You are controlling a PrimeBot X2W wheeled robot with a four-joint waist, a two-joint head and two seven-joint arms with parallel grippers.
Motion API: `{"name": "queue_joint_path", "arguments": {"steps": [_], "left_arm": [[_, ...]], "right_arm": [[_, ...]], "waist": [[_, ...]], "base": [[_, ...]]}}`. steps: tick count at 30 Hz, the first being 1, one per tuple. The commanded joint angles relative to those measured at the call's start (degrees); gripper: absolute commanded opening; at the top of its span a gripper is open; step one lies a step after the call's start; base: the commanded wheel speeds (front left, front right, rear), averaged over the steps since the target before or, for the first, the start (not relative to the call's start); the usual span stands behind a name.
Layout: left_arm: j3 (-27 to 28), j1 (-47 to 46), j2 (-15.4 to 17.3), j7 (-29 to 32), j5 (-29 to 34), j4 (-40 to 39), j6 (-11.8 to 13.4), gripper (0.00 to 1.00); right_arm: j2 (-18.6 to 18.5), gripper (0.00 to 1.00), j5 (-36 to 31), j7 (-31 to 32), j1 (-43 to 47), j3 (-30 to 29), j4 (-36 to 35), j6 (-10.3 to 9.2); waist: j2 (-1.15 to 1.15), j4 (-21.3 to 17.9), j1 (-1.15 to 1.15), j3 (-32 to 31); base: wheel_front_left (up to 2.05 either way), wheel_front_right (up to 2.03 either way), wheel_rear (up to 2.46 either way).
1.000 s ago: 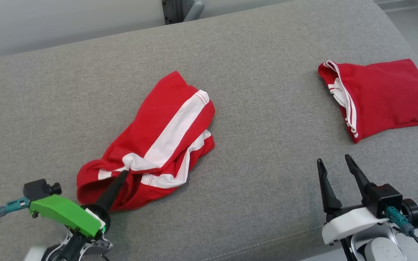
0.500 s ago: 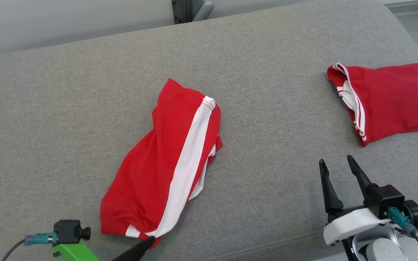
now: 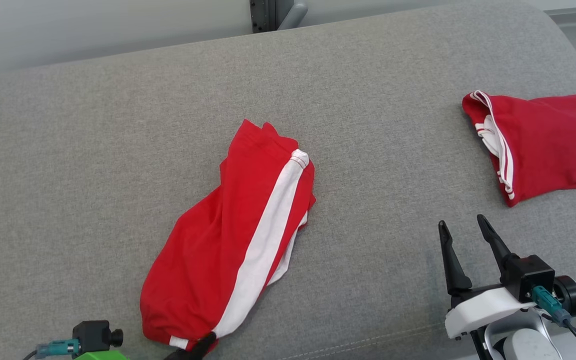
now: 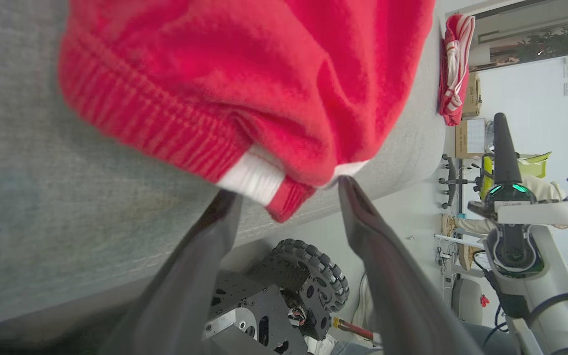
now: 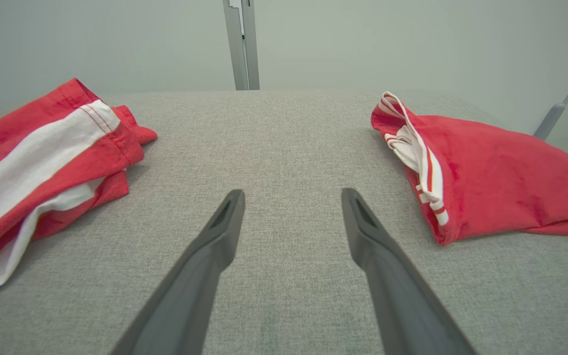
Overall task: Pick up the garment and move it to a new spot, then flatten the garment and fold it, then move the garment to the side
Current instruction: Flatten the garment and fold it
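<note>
Pointing parted fingers around the near hem of the garment (image 3: 233, 240), left gripper (image 4: 289, 187) gripping nothing, right gripper (image 3: 460, 221) hovering equally parted, well right of the garment.

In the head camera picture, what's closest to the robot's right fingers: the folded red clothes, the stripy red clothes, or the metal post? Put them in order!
1. Folded red clothes, just ahead-right of the right gripper.
2. Stripy red clothes, across the cushion to its left.
3. Metal post, far back behind the cushion.
</note>
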Motion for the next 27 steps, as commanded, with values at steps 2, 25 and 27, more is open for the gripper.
{"name": "queue_joint_path", "arguments": {"steps": [2,25,27], "left_arm": [[0.63,1.24,1.52,-0.97,-1.53,-1.52,-0.15,1.0],[7.26,-5.58,2.92,-3.15,-8.2,9.81,0.54,1.0],[6.61,-7.22,2.82,-2.29,-7.4,11.49,0.43,1.0]], "right_arm": [[-0.08,1.0,-0.38,-0.16,0.17,-0.03,0.14,-0.09],[-0.07,1.0,-0.55,-0.16,-0.01,1.57,0.06,-0.09],[-0.08,1.0,-0.47,-0.16,0.32,1.66,-0.04,-0.09]], "waist": [[0.62,-0.12,0.0,-0.36],[0.62,-2.19,0.0,-0.57],[0.62,-2.58,0.0,-0.29]], "base": [[0.0,0.0,0.0],[0.0,0.0,0.0],[0.0,0.0,0.0]]}}
